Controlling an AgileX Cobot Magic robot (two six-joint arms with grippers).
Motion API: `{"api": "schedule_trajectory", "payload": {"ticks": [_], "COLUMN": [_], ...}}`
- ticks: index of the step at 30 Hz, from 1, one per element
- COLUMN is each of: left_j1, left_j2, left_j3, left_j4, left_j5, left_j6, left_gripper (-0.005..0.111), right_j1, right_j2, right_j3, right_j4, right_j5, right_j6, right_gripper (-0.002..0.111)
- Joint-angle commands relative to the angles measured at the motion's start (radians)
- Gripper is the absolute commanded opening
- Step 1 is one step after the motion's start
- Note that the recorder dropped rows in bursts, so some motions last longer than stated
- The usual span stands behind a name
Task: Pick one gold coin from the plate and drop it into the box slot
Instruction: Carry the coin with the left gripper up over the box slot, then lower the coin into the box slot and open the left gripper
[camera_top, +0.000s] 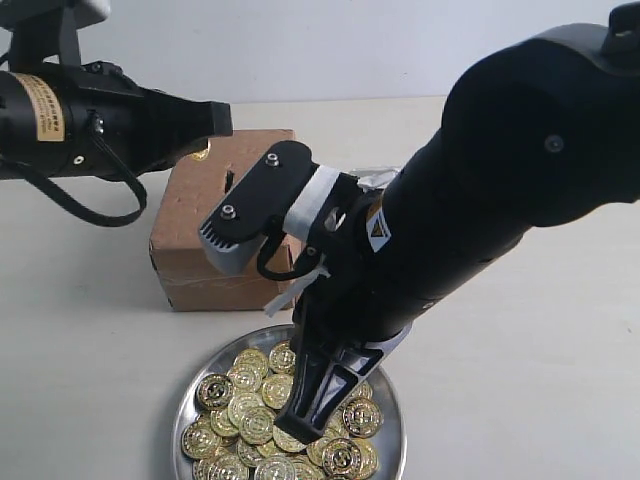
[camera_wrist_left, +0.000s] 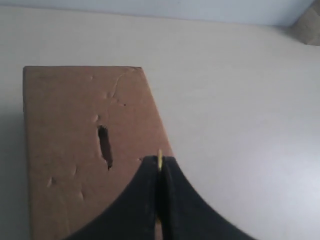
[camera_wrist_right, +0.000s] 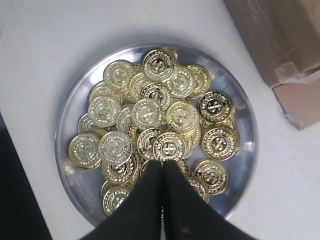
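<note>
My left gripper (camera_wrist_left: 159, 161) is shut on a gold coin (camera_wrist_left: 159, 155), held edge-on, with only its thin rim showing between the black fingertips. It hovers over the top of the brown cardboard box (camera_wrist_left: 60, 125), a little to one side of the dark slot (camera_wrist_left: 104, 146). In the exterior view this gripper (camera_top: 218, 122) is at the box's (camera_top: 200, 250) far top edge, near the slot (camera_top: 229, 181). My right gripper (camera_wrist_right: 162, 163) is shut, its tips well above the gold coins (camera_wrist_right: 147, 112) piled on the silver plate (camera_wrist_right: 76, 184). Nothing shows between its tips.
The right arm (camera_top: 480, 180) reaches across the middle and hides part of the box and the plate (camera_top: 392, 438). A box corner with clear tape (camera_wrist_right: 295, 75) lies close to the plate. The table (camera_top: 80, 380) is pale and bare around them.
</note>
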Motion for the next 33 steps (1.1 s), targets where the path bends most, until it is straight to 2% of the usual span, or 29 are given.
{"api": "schedule_trajectory", "payload": {"ticks": [1, 5, 12, 18, 26, 33], "left_j1": [-0.007, -0.005, -0.005, -0.005, -0.003, -0.003], "left_j2": [0.078, 0.121, 0.221, 0.309, 0.418, 0.438], "left_j3": [-0.092, -0.159, -0.284, -0.365, -0.426, -0.428], "left_j4": [-0.014, -0.014, 0.015, 0.04, 0.055, 0.084], "left_j5": [0.105, 0.153, 0.277, 0.333, 0.377, 0.385], "left_j6": [0.009, -0.072, -0.078, -0.098, -0.113, -0.159], "left_gripper": [0.0, 0.0, 0.0, 0.0, 0.0, 0.0], "right_j1": [-0.004, -0.004, -0.004, -0.004, -0.004, -0.004], "right_j2": [-0.01, -0.01, -0.01, -0.01, -0.01, -0.01], "right_j3": [0.0, 0.0, 0.0, 0.0, 0.0, 0.0], "right_j4": [0.0, 0.0, 0.0, 0.0, 0.0, 0.0], "right_j5": [-0.019, -0.019, -0.019, -0.019, -0.019, -0.019], "right_j6": [0.003, 0.003, 0.003, 0.003, 0.003, 0.003], "right_gripper": [0.0, 0.0, 0.0, 0.0, 0.0, 0.0]}}
